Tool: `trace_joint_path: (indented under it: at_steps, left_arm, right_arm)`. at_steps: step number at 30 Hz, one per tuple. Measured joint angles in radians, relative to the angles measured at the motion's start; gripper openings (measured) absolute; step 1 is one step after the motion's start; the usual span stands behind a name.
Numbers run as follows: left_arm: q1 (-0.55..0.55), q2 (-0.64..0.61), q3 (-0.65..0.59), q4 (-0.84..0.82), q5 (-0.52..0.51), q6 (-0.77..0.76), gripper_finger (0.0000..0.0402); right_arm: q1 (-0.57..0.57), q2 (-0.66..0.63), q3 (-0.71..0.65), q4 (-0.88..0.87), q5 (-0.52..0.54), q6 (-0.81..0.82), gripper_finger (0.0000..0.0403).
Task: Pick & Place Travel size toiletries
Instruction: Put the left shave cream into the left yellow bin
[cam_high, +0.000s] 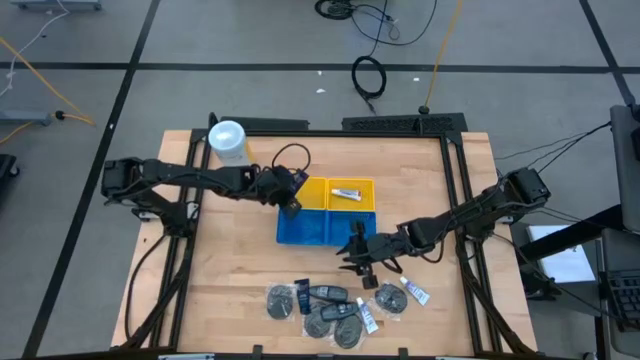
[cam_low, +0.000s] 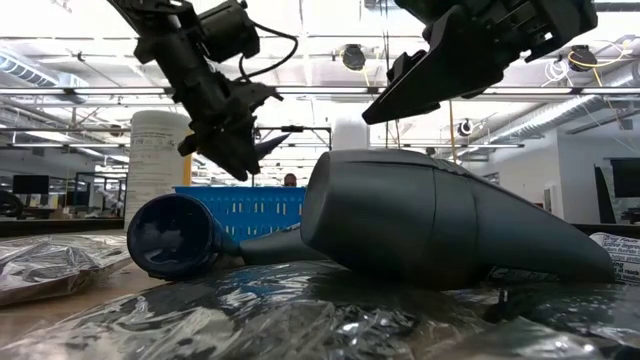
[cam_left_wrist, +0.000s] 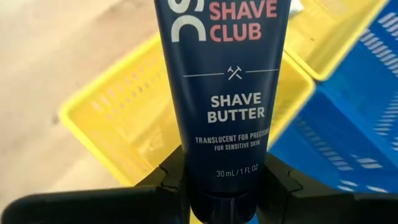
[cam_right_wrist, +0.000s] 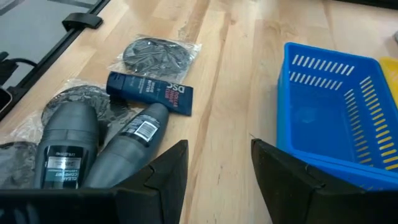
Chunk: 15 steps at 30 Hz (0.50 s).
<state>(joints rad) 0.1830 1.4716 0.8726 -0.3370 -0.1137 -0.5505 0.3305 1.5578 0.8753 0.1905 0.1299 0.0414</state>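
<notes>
My left gripper (cam_high: 290, 200) hovers over the yellow tray (cam_high: 362, 183), shut on a dark blue "Shave Butter" tube (cam_left_wrist: 225, 74). A small white tube (cam_high: 346, 194) lies in the yellow tray. My right gripper (cam_right_wrist: 219, 168) is open and empty above the table, just near of the blue tray (cam_high: 300, 232). The other toiletries lie in a pile (cam_high: 330, 305) by the near edge. The right wrist view shows a dark blue tube (cam_right_wrist: 149, 92), a grey round wrapped piece (cam_right_wrist: 155, 55) and two grey sticks (cam_right_wrist: 65, 146). My left gripper pinches the dark blue tube between its two fingers (cam_left_wrist: 171, 183) at the end printed "30 mL" (cam_left_wrist: 227, 177). The fingers lie across the tube, slanting down from the table's left. The tube is lifted clear over the yellow tray and sticks out beyond the fingertips.
A tall white canister (cam_high: 228, 140) stands at the far left corner. The yellow and blue trays sit one behind the other mid-table. Bare wood lies left of the trays and between the blue tray and the pile. In the low view a large grey item (cam_low: 430, 225) fills the foreground.
</notes>
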Motion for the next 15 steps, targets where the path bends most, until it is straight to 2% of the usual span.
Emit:
trace_joint_path:
  at_steps: [10, 15]
  left_arm:
    - [0.022, 0.001, 0.001, 0.019, -0.026, 0.044, 0.0109]
    - [0.019, 0.001, 0.001, 0.079, -0.022, 0.041, 0.0171]
  right_arm:
    - [-0.001, 0.000, 0.000, 0.000, 0.001, -0.005, 0.0171]
    - [-0.001, 0.000, 0.000, 0.000, 0.001, -0.008, 0.0171]
